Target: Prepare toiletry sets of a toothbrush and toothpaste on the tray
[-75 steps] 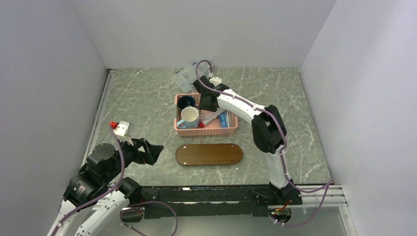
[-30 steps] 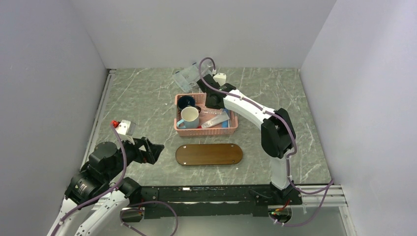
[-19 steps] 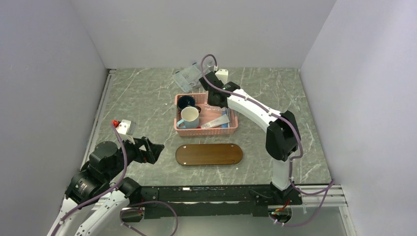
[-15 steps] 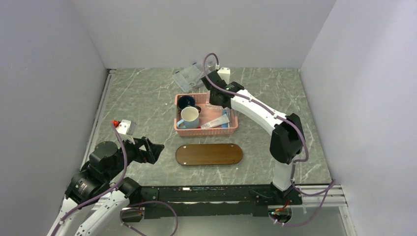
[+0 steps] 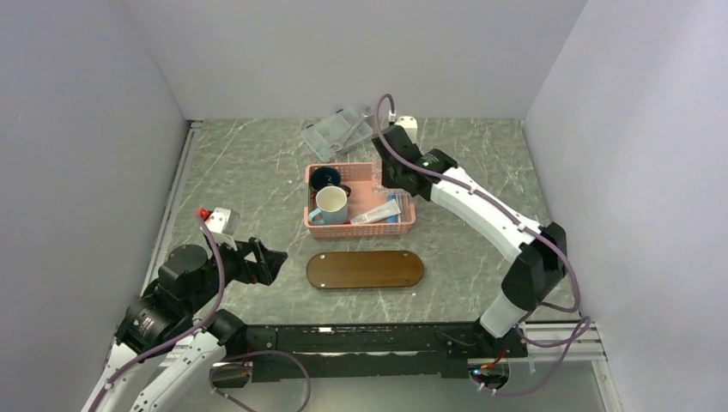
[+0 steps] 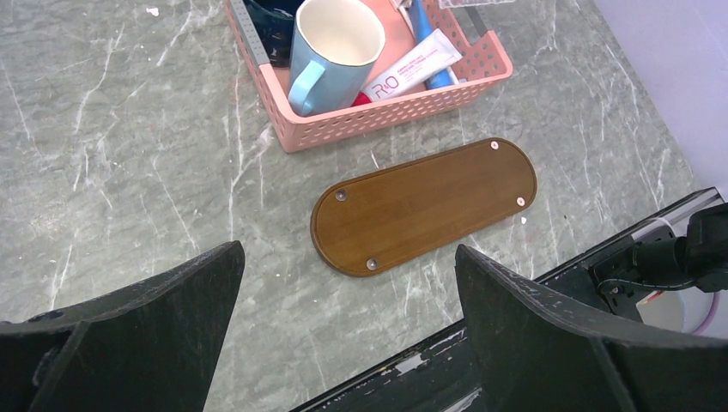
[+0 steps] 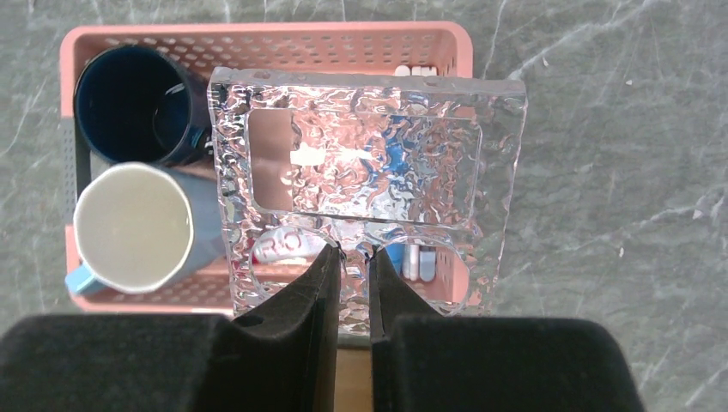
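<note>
Pinching a clear plastic panel (image 7: 369,172) by its near edge with the right gripper (image 7: 350,257), fingers clamped flat on it, straight above the pink basket (image 7: 257,36). Covers the basket's right half, where the white toothpaste tube (image 6: 410,67) lies slantwise beside the pale blue mug (image 6: 339,34), with a blue item next to it, too hidden to name. Puts the tube directly under this gripper yet behind the panel, so probably calls for setting the panel aside first. Leaves the wooden tray (image 6: 425,206) bare, just on the near side of the basket, long axis parallel to the basket's front wall. Holds the left gripper (image 6: 348,257) wide open above the table off the tray's left end, farther from the tube than the right one.
</note>
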You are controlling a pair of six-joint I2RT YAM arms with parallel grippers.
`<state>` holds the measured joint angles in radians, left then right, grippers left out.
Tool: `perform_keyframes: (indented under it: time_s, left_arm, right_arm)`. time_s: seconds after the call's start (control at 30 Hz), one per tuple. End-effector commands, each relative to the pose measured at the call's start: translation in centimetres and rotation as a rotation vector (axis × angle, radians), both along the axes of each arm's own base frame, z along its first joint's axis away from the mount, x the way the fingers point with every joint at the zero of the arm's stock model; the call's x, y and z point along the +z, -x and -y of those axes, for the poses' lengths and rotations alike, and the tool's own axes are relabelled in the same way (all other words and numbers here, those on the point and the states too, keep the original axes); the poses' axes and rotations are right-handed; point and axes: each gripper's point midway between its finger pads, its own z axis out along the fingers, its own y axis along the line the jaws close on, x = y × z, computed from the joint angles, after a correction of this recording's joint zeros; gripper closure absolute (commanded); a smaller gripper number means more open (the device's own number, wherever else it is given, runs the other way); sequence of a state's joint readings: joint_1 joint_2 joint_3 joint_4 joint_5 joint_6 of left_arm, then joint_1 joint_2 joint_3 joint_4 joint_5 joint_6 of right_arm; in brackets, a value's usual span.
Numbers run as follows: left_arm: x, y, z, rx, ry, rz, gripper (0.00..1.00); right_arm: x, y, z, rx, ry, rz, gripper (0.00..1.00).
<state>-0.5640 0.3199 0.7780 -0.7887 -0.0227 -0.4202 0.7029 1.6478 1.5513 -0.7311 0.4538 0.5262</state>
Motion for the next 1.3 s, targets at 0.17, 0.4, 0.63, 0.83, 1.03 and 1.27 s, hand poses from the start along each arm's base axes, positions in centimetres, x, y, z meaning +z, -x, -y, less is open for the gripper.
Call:
perform_keyframes:
  time_s: [0.17,0.4,0.63,0.83,1.03,1.27]
  left_arm:
    - [0.5,-0.6,0.3,0.001,0.003,0.013,0.01]
    - [0.5,-0.7,0.2,0.006,0.005,0.016,0.01]
    - [0.3,-0.7,0.3,0.003,-0.001,0.007,0.01]
    - [0.4,-0.7,0.3,0.007,0.002,0.008,0.01]
    - [0.4,-0.8,0.2,0.009,0.004,0.012,0.01]
    - [0.3,-0.7,-0.1,0.026,-0.001,0.001,0.01]
  right_arm:
    - [3.4,4.8,1.1,0.120,-0.051,0.006,1.00]
    - [2.7,8.5,1.5,0.150,-0.069,-0.044,1.00]
    - [0.4,12.6,1.2,0.127,-0.116,-0.116,1.00]
    - [-0.3,14.8,0.7,0.088,-0.131,-0.126,1.00]
    - [-1.2,16.2,0.4,0.034,-0.170,-0.148,1.00]
    - [-2.4,17.1,0.0,0.018,-0.199,-0.157,1.00]
